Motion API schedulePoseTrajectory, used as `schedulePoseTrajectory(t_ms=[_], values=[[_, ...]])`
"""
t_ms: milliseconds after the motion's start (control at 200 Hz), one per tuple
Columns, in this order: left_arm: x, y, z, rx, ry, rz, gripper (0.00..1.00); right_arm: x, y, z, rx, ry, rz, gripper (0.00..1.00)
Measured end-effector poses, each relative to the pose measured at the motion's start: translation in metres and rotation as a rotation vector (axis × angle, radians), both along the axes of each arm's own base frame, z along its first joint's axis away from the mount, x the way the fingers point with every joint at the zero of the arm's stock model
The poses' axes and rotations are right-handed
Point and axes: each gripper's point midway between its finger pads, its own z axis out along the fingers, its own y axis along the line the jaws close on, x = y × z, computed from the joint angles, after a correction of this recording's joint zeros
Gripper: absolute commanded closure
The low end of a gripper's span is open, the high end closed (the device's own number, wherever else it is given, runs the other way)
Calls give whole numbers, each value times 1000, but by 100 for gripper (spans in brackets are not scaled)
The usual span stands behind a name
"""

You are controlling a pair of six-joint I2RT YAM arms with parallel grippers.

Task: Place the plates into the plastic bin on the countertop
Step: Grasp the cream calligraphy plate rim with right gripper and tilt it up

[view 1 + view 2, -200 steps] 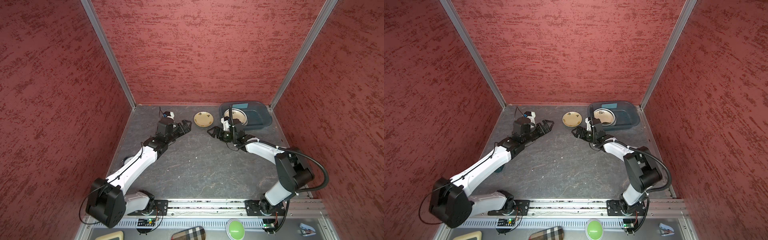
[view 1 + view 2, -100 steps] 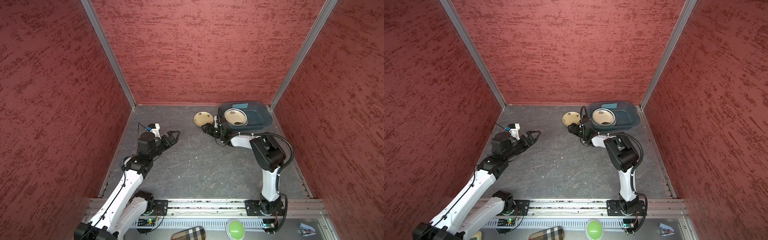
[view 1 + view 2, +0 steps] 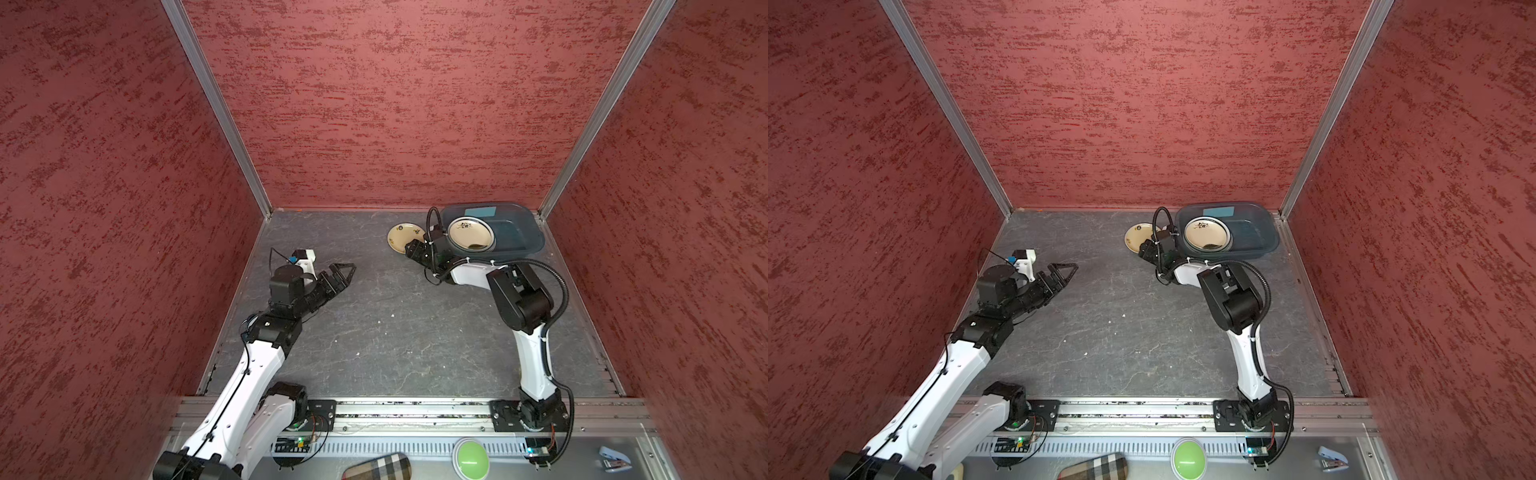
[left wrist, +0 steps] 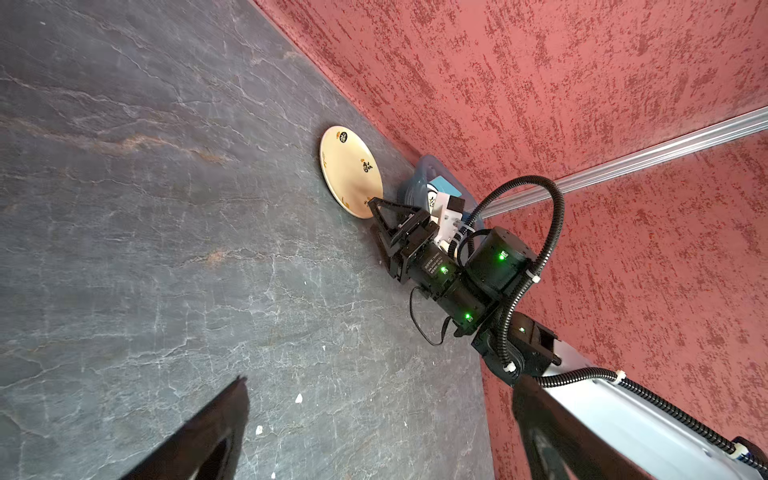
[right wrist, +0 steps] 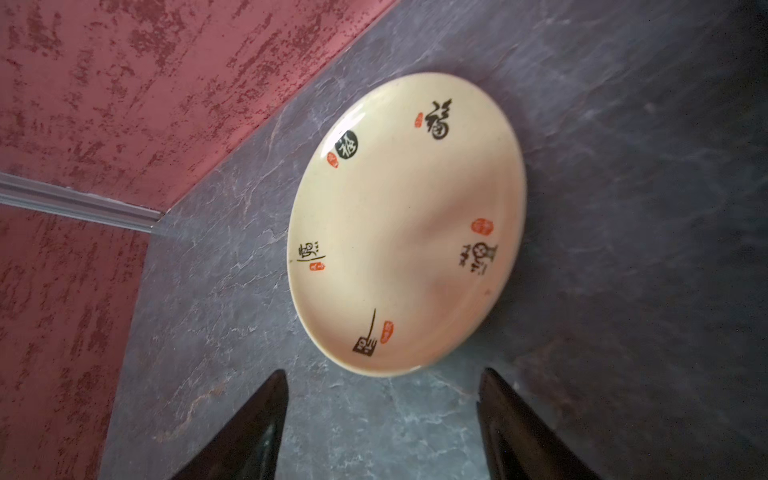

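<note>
The right gripper [image 5: 384,374] has its jaws apart. Its two dark fingers [image 5: 257,424] stand just short of the near rim of the cream-yellow plate [image 5: 407,224], one to each side, with nothing clamped between them; whether a tip touches the rim cannot be told. In both top views that plate [image 3: 401,237] [image 3: 1136,237] lies flat on the countertop [image 3: 395,332], at about 12 o'clock from the counter's middle, with the gripper at its 5 o'clock edge. Just beside the plate at 3 o'clock stands the plastic bin [image 3: 536,243], in the far corner at about 1 o'clock, and a second cream plate [image 3: 471,235] lies in its 9 o'clock half. The left gripper [image 3: 343,272], jaws wide and empty, hangs over the counter at about 10 o'clock, well apart from both plate and bin.
</note>
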Motion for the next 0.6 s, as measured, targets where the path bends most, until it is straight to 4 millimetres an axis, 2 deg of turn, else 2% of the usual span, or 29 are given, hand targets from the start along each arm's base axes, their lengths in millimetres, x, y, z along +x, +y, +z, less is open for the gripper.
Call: schedulePoseTrajectory(t_ms=[145,346,601], values=[[1,5,1,-10,2,5,1,12,1,-1,-21,9,-25,27],[0,10,-4,-16,20,12,1,20,-3,-19,-72,50,-58,29],[-4,16,-9,-22,42,22,1,30,-11,-21,-119,50,-113,32]])
